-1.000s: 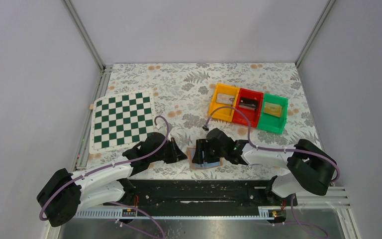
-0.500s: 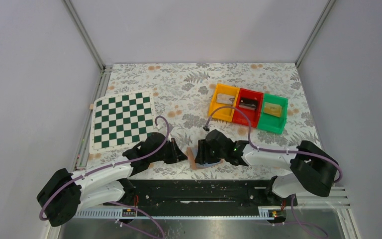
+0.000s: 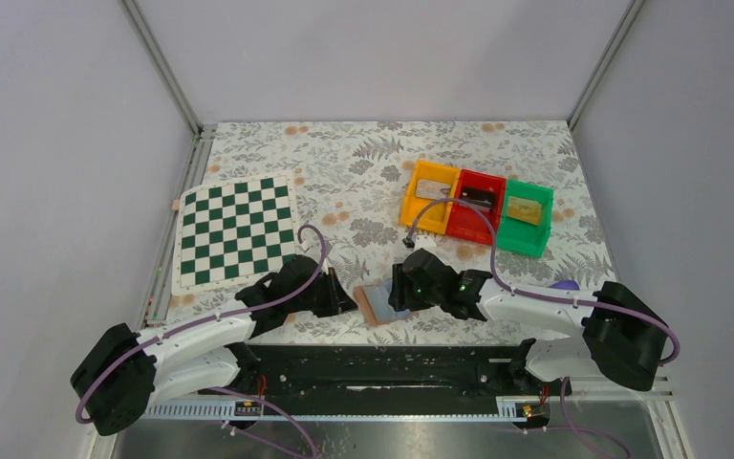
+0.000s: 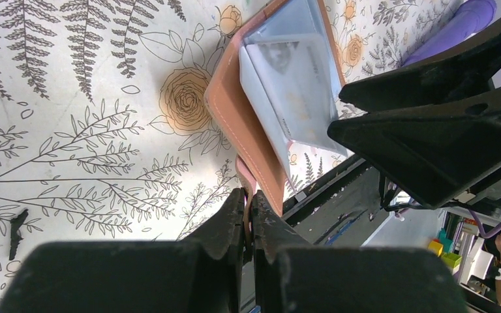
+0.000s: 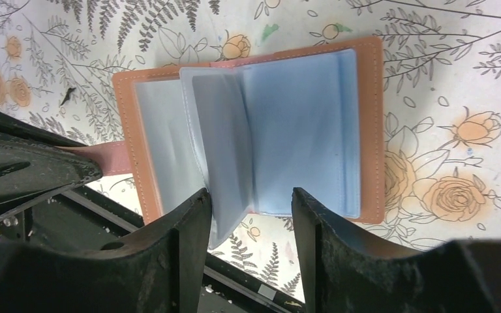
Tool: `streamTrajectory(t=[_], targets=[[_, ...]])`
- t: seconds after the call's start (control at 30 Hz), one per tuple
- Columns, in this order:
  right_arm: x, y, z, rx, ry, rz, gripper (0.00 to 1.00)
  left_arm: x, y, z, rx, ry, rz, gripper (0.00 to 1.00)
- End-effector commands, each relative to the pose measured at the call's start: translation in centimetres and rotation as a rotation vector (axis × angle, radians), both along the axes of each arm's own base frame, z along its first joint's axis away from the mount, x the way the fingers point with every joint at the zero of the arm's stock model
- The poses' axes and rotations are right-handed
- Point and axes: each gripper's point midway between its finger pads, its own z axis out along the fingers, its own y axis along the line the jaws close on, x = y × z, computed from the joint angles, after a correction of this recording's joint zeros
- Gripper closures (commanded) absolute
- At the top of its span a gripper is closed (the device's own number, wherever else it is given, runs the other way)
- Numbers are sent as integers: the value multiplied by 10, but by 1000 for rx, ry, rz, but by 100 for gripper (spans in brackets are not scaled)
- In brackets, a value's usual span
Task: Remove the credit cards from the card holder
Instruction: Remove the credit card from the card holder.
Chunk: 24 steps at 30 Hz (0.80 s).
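The tan card holder (image 3: 375, 306) lies open near the table's front edge, with blue and clear sleeves (image 5: 300, 143) inside its tan cover (image 5: 369, 130). My left gripper (image 3: 352, 300) is shut on the holder's pinkish strap (image 4: 246, 186). A pale card (image 4: 290, 85) shows through a clear sleeve. My right gripper (image 5: 251, 222) is open just above the holder's near edge. One sleeve page (image 5: 225, 156) stands up between its fingers, against the left finger (image 5: 186, 238). Whitish (image 3: 430, 188) and yellowish (image 3: 526, 208) cards lie in the bins.
A row of orange (image 3: 411, 206), red (image 3: 468, 225) and green (image 3: 521, 239) bins stands at the back right; the red one holds a dark item. A green-and-white chessboard (image 3: 234, 232) lies at the left. The black base rail (image 3: 382, 368) runs just in front of the holder.
My right gripper has shifted a little to the right, uncovering more of the open holder. The left gripper has stayed shut on the strap.
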Motion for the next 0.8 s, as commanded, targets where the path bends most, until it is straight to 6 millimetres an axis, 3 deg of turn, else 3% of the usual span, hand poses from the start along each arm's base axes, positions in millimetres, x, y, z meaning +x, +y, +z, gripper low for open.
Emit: streamTrajectory(t=[0.0,0.17,0.37,0.43,0.5,0.6,0.7,0.77], targets=[[7,-15,2,-69,-45,-28,45,3,1,3,-5,-27,1,100],[5,-6,5,-37,-50,14,48,3,4,-1,20,-24,12,100],[5,-6,3,-32,-40,11,59,11,21,-7,117,-37,62,100],[5,-8,4,-30,-38,2,64,18,32,-9,177,-41,95,96],[5,-10,6,-33,-34,-11,66,31,50,-9,260,-53,179,82],[2,-16,8,-57,-15,-20,59,42,58,8,261,-92,238,75],[-2,-21,16,-64,-10,-13,55,47,50,32,201,-146,227,62],[-2,-19,25,-35,-26,-4,55,47,40,45,168,-160,183,60]])
